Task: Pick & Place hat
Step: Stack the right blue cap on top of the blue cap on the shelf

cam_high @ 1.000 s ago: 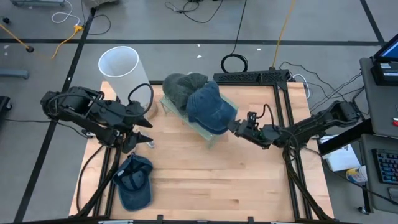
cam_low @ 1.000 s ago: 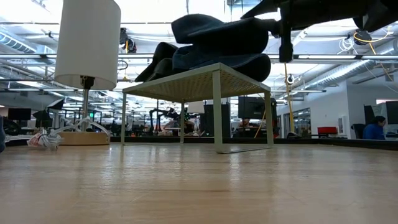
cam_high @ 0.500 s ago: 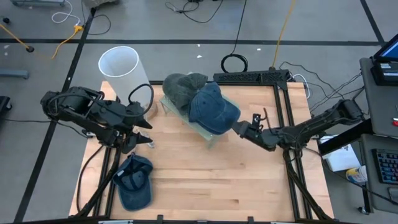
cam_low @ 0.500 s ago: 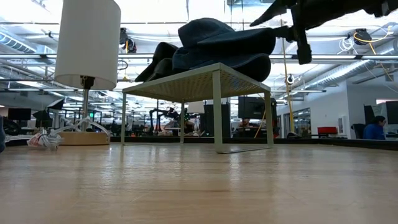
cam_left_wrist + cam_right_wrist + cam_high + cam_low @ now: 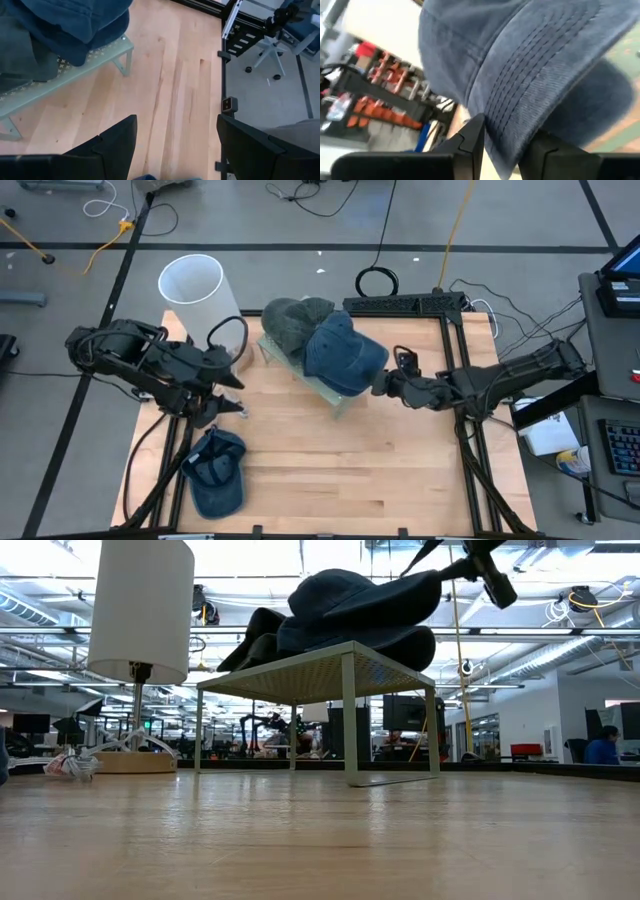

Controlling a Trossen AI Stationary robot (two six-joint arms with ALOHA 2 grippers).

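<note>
A blue cap (image 5: 343, 353) lies on a pale mesh rack (image 5: 342, 404), its crown against a grey-green hat (image 5: 291, 321) at the rack's far left end. In the low view the blue cap (image 5: 355, 605) has its brim tipped up toward the right. My right gripper (image 5: 382, 384) is at the cap's right side, shut on the brim. A second blue cap (image 5: 215, 470) lies flat on the table near the left front. My left gripper (image 5: 232, 392) waits open above the table left of the rack; its wrist view shows the fingers (image 5: 116, 145) spread wide. My right gripper (image 5: 505, 145) pinches the blue cap's stitched brim (image 5: 507, 127) between its two fingers, at the brim's free edge. It comes nearly level from the table's right side. The brim (image 5: 425, 582) is raised and slants up, while the crown rests on the rack.
A lamp with a white shade (image 5: 193, 283) stands at the table's far left corner, its base and cord beside the left arm. A black frame (image 5: 452, 330) runs along the table's right edge. Bare wood lies in front of the rack (image 5: 345, 665).
My right gripper has drawn a little toward the table's right and turned. The blue cap's brim, level a second ago, has tipped upward with it, while the crown has stayed on the rack.
</note>
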